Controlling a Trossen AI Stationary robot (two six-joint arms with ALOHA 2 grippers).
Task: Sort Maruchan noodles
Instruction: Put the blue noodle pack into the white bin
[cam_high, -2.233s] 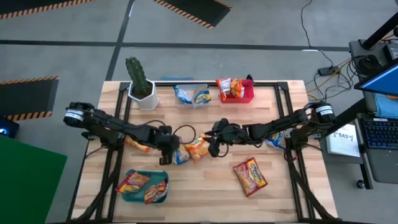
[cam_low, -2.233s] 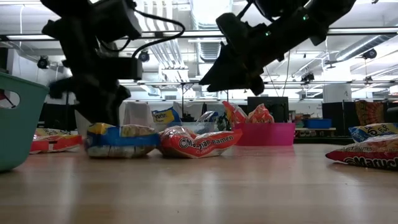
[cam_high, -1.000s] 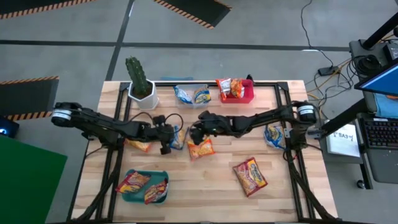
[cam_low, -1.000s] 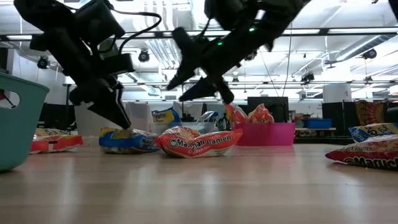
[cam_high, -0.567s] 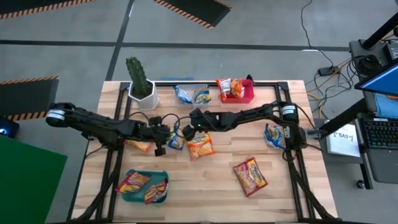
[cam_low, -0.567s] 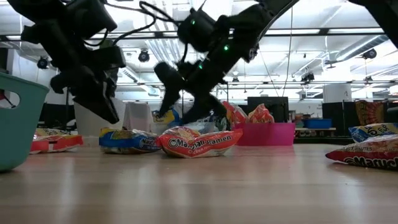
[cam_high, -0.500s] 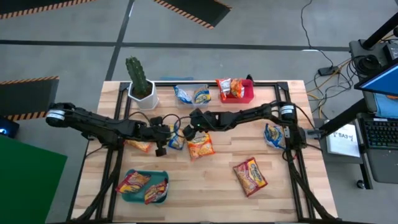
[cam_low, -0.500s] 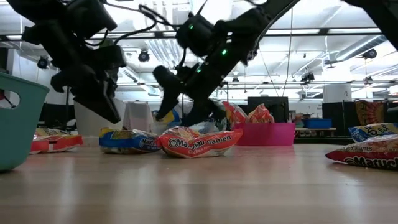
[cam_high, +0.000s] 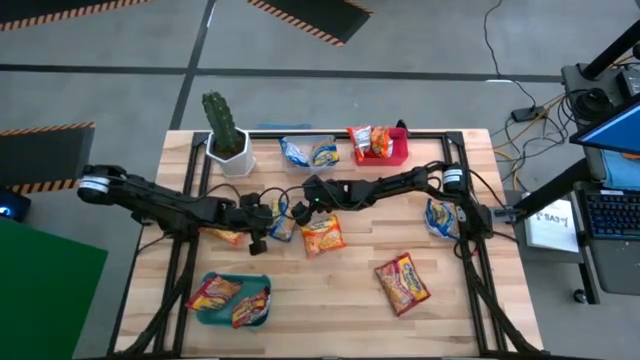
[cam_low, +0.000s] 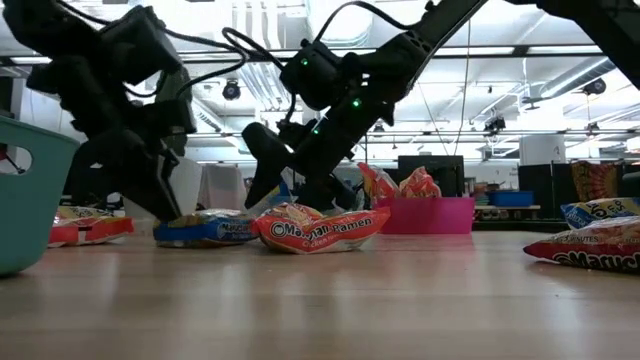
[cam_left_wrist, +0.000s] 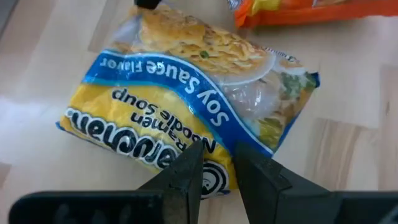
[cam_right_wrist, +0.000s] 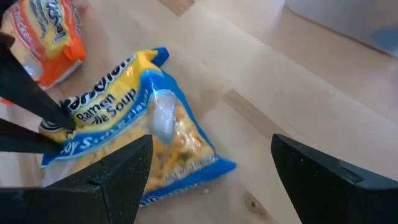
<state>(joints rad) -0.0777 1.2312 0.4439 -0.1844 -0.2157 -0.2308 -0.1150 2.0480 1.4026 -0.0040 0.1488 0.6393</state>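
A crinkly blue-and-yellow soy sauce packet (cam_left_wrist: 186, 118) lies flat at the middle of the wooden desk (cam_high: 340, 300), just beside an orange-red packet (cam_high: 322, 234). We see the left gripper (cam_left_wrist: 214, 168) pinching its printed edge between two dark, nearly closed fingers (cam_left_wrist: 186, 177). The right gripper (cam_right_wrist: 208, 165) hangs close above the same packet, its fingers (cam_right_wrist: 118, 174) spread wide; from overhead both arms hide much of the packet. Farther out, more glossy packets fill a teal bin (cam_high: 232, 300), a clear bin (cam_high: 308, 153) and a red bin (cam_high: 380, 145); another packet (cam_high: 402, 282) lies loose, and one (cam_high: 441, 217) is partly covered by the right arm. A potted cactus (cam_high: 224, 130) stands at the far edge.
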